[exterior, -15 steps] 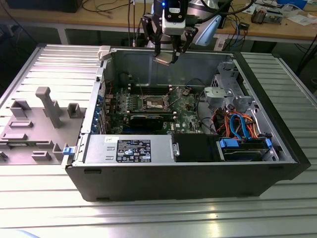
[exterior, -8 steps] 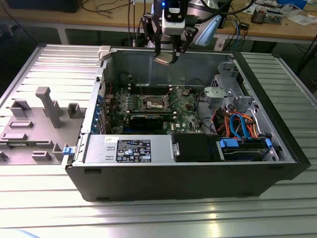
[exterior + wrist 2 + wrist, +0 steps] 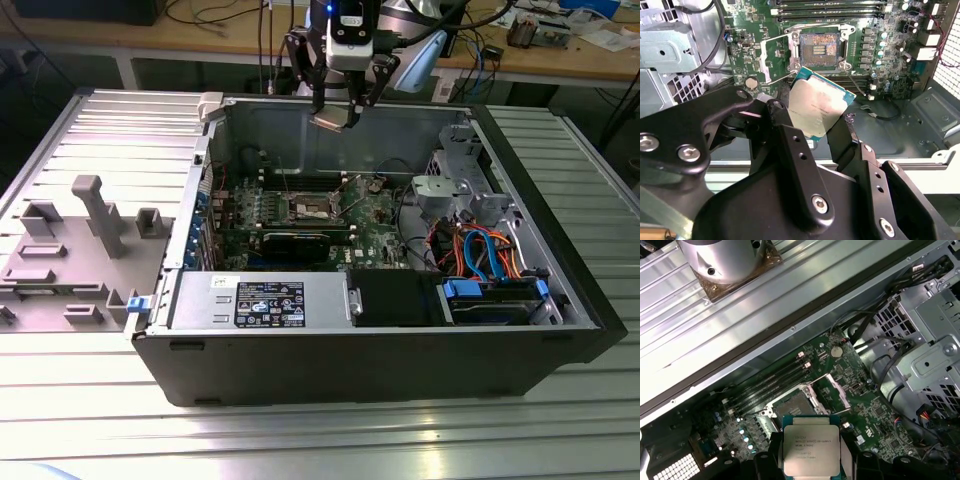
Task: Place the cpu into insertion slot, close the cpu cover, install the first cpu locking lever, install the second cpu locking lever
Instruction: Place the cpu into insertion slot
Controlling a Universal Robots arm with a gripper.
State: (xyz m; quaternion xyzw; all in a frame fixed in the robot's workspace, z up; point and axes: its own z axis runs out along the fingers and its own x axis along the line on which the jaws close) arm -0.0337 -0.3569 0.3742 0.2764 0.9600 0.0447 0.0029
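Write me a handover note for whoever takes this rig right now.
End effector: shut on the thin square silver-grey cpu, held above the open black computer case.
Square dark-centred insertion slot in the green circuit board: empty. Hinged silver metal cpu cover: flipped open beside it.
Done: cpu in grasp.
Left: seating the cpu, closing the cover, both locking levers.

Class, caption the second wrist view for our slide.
Fingers hold the cpu clear of the uncovered insertion slot on the green board.
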